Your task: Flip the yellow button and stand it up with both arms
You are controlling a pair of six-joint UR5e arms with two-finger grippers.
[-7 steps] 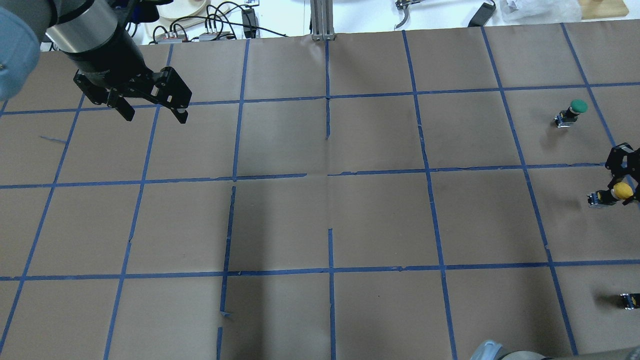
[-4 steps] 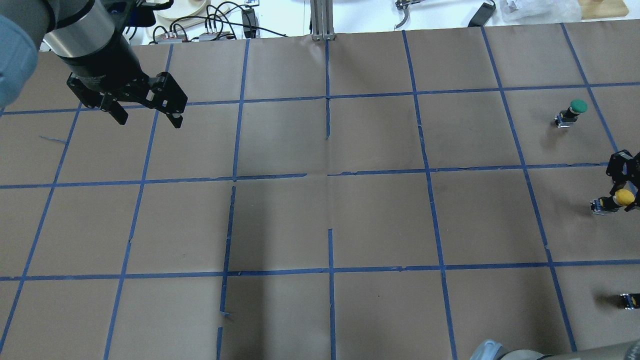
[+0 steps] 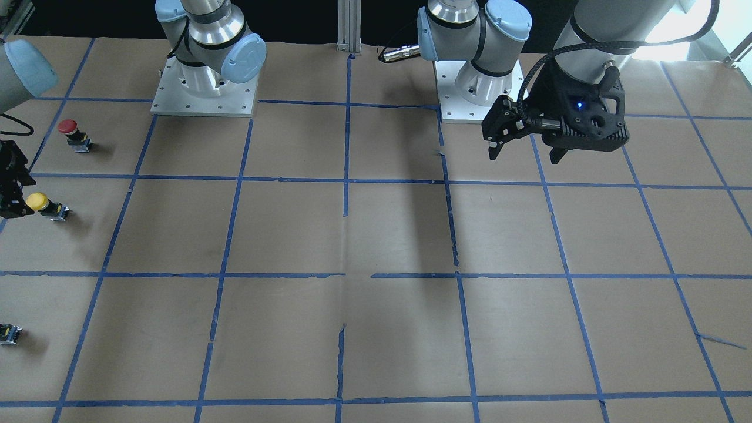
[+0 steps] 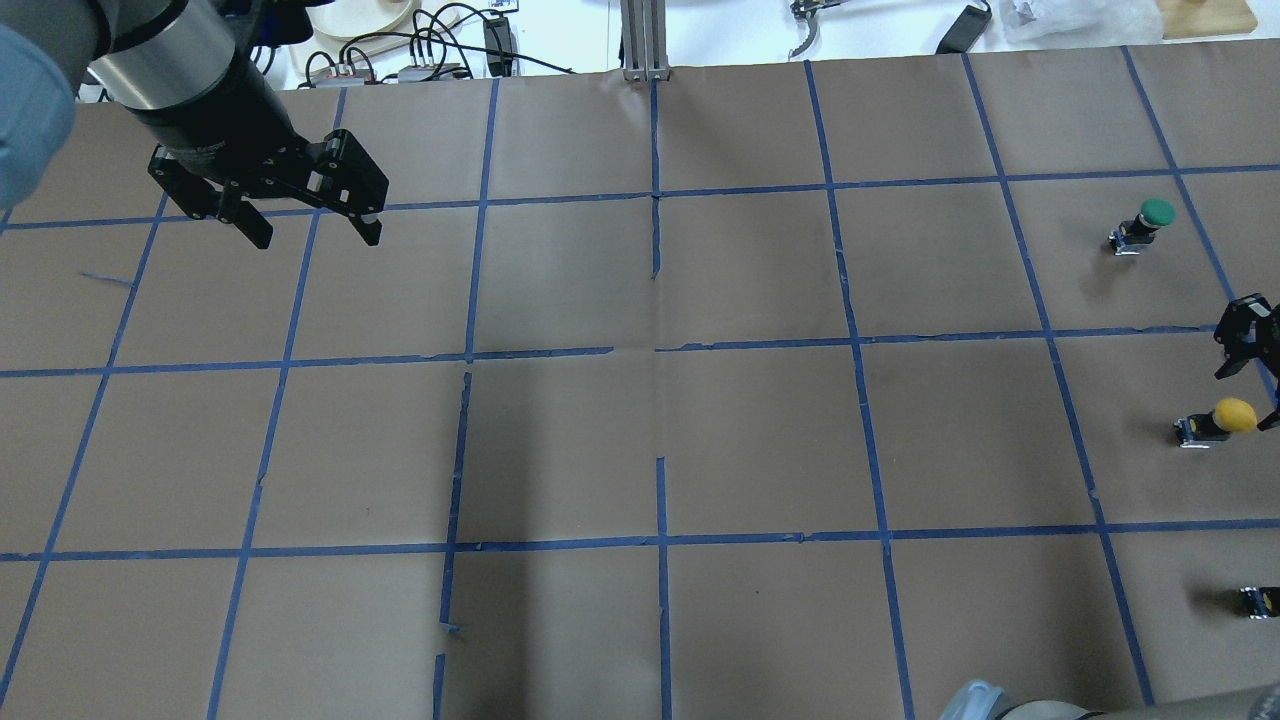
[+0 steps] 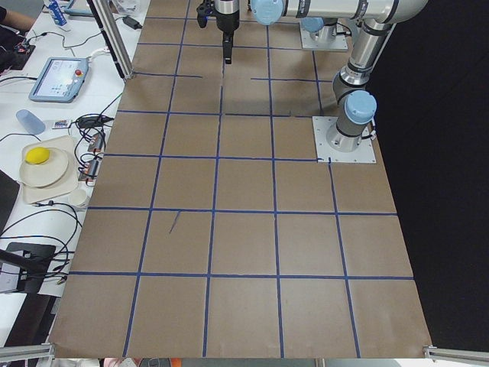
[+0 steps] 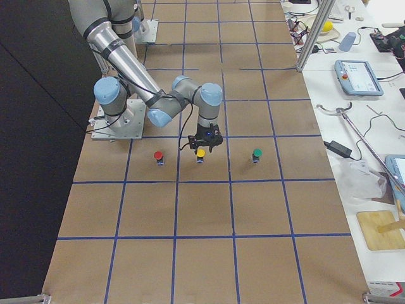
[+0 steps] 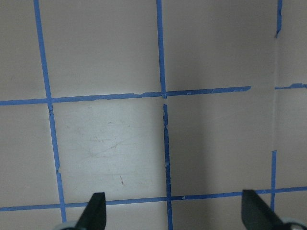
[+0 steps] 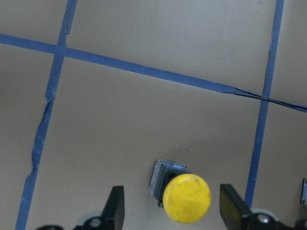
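Seeing right gripper [image 4: 1247, 395] low, pointing down, straddling upright button [image 8: 186, 197] at table's right edge, fingers wide apart, no contact. Seeing left gripper [image 4: 317, 238] hovering far-left, spread wide, empty.

Brown paper covers the tabletop [image 4: 760, 440], ruled into squares by blue tape [image 4: 654, 130]. In the overhead view an aluminium post [image 4: 640, 35] stands at 12 o'clock on the far edge. Beyond it runs a white bench [image 4: 720, 35], with cables [image 4: 432, 45] at 11 o'clock.
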